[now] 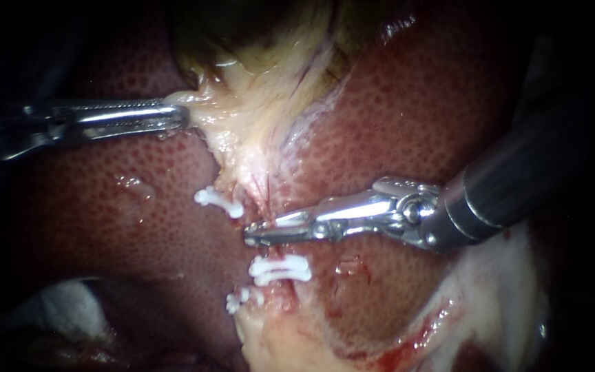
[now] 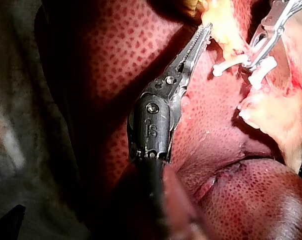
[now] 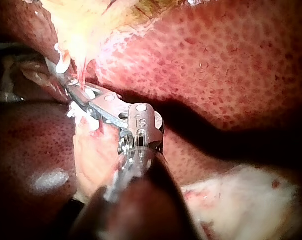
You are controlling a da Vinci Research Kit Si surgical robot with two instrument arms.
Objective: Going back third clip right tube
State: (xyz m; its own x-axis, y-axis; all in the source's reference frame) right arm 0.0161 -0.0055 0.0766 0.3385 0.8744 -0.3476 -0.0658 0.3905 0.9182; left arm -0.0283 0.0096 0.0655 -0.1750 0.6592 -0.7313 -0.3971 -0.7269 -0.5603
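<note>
Shows the liver [image 1: 414,103] with a pale stalk [image 1: 256,158] running down its middle. From the left, the left instrument [image 1: 177,116]: pincer clamped on the stalk's yellow upper edge. From the right, the right instrument [image 1: 259,234]: pincer narrow, closed across a white clip [image 1: 289,220] on the stalk, tips pointing left. Just above and left of the tips, apart from them, an upper clip [image 1: 218,202]. Just below the pincer, paired lower clips [image 1: 280,270]; below those, a further white piece [image 1: 239,300] beside yellow fat [image 1: 277,337]. Tube under the held clip not distinguishable.
</note>
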